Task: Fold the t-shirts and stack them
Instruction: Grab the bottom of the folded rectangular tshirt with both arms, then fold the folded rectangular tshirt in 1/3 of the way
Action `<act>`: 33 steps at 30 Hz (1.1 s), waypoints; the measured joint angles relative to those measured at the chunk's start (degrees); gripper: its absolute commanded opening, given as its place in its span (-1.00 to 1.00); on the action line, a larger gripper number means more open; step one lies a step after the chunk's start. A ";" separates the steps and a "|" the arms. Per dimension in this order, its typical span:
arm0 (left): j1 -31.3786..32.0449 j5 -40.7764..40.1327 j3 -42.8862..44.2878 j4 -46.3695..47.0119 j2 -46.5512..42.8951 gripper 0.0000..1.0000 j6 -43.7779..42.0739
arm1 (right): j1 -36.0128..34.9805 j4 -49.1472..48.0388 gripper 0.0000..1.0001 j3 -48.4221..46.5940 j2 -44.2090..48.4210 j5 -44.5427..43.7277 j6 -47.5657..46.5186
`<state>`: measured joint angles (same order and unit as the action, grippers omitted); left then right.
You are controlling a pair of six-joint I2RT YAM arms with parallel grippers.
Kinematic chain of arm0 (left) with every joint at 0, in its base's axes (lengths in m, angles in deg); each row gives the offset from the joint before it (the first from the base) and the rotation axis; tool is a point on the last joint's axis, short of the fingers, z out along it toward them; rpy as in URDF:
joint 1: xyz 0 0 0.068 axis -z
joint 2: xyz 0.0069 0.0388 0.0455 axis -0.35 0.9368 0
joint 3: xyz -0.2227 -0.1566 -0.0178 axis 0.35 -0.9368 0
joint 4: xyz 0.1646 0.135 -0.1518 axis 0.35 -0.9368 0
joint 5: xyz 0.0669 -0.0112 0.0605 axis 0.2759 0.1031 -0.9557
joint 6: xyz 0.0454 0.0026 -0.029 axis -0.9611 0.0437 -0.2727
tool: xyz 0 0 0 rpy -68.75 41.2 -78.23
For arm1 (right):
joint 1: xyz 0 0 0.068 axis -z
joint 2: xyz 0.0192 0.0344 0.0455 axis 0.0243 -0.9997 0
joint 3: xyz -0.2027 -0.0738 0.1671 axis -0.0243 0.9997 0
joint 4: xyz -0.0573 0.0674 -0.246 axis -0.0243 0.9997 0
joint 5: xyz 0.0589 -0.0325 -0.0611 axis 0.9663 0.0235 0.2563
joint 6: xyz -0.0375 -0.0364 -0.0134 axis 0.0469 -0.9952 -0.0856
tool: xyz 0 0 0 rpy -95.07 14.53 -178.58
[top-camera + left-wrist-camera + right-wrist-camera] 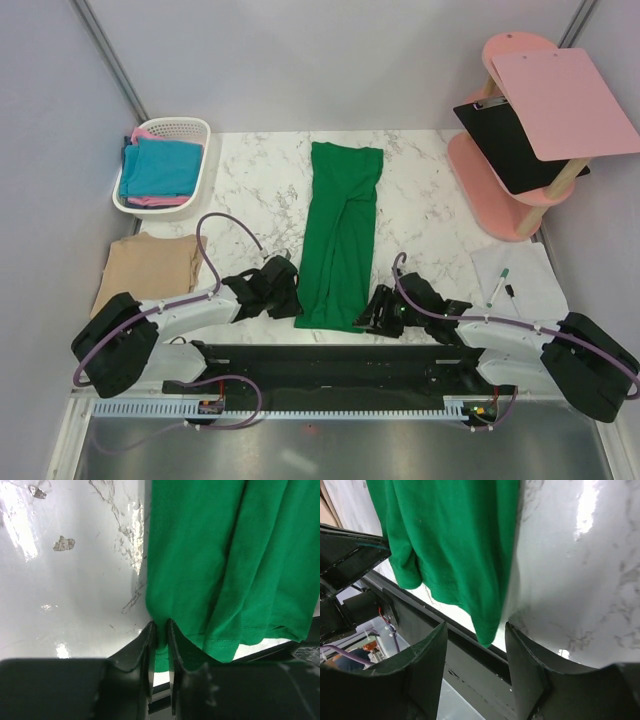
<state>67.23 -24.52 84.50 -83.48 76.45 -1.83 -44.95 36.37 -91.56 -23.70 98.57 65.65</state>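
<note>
The bright green t-shirt (341, 235) lies folded into a long strip down the middle of the marble table. My left gripper (290, 298) is shut on its near left hem corner, and the green cloth (210, 570) is pinched between the jaws in the left wrist view. My right gripper (372, 312) is open at the near right corner. The green hem tip (487, 630) hangs between its spread fingers (527, 665) without being held. A tan t-shirt (147, 268) lies folded at the left. Teal-blue and pink t-shirts (160, 168) sit in the basket.
A white plastic basket (196, 130) stands at the back left. A pink stand with a black and a pink clipboard (530, 120) is at the back right. A white paper sheet with pens (515, 280) lies at the right. A black rail (330, 360) runs along the near edge.
</note>
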 measured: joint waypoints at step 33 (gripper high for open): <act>-0.98 -3.56 28.83 -15.93 6.01 -0.96 -6.60 | -4.57 13.16 -1.00 -18.32 1.42 -25.24 -15.78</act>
<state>66.24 -28.08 113.33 -99.41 82.46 -8.43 -49.52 49.53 -109.88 -22.28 73.32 49.87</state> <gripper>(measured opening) 0.029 0.033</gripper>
